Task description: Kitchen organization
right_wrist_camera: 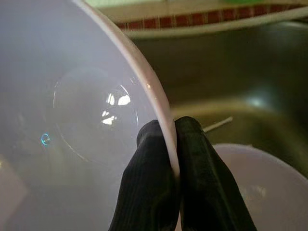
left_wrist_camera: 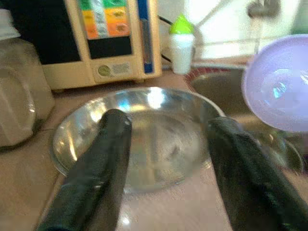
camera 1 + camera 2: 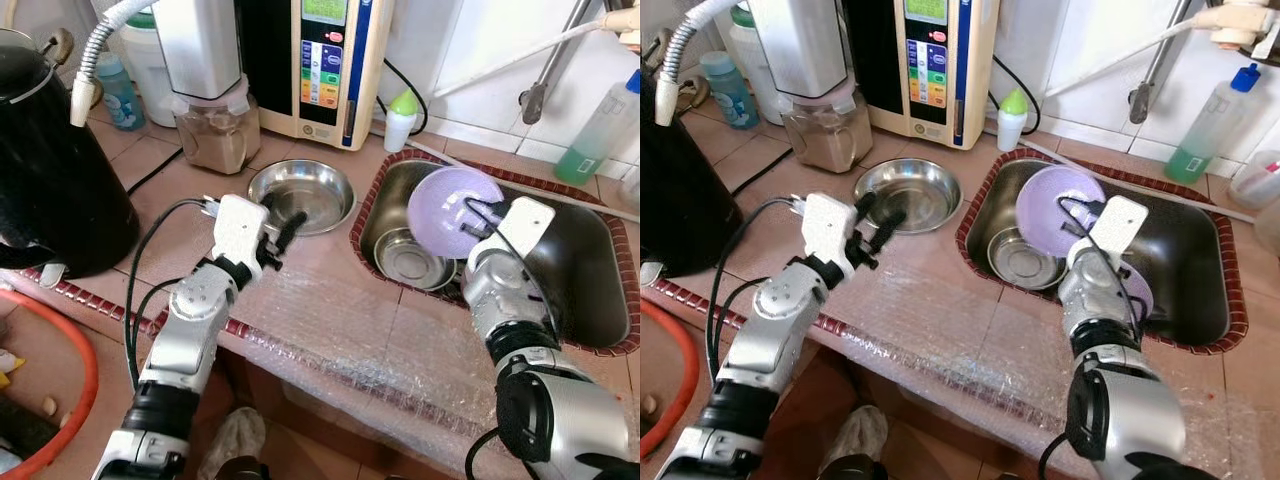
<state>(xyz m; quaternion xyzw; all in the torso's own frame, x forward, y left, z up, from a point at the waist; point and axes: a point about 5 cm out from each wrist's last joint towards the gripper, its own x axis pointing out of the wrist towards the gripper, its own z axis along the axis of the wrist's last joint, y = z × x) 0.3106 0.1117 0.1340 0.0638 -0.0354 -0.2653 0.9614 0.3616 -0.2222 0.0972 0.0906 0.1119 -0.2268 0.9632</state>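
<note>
**Over the sink: lilac bowl pinched by the right arm, steel bowl waiting to its left**

Above the sink [image 3: 585, 335], at its near-left part, the right gripper [image 3: 482, 214] holds a lilac plastic bowl [image 3: 450, 210] up on edge, clear of the basin floor. Its two black fingers [image 1: 159, 192] are pressed together on the rim, one inside and one outside the wall, so the bowl stands nearly upright with its hollow turned toward the robot. Directly beneath it sits a small steel bowl [image 3: 412, 260] on the sink bottom, and a second pale dish [image 1: 250, 183] lies just under the fingers.

Left of the sink, on the tiled counter [image 3: 330, 290], a wide steel bowl [image 3: 302, 192] rests open side up. The left gripper [image 3: 283, 227] hovers just beside its near rim with jaws spread and nothing between them.

Judging from this, the coming move likely lowers the lilac bowl into the sink, down onto the basin floor. The right arm already has it, while the left is nearer the steel bowl, and the tilted bowl would need levelling before it is set down.
</note>
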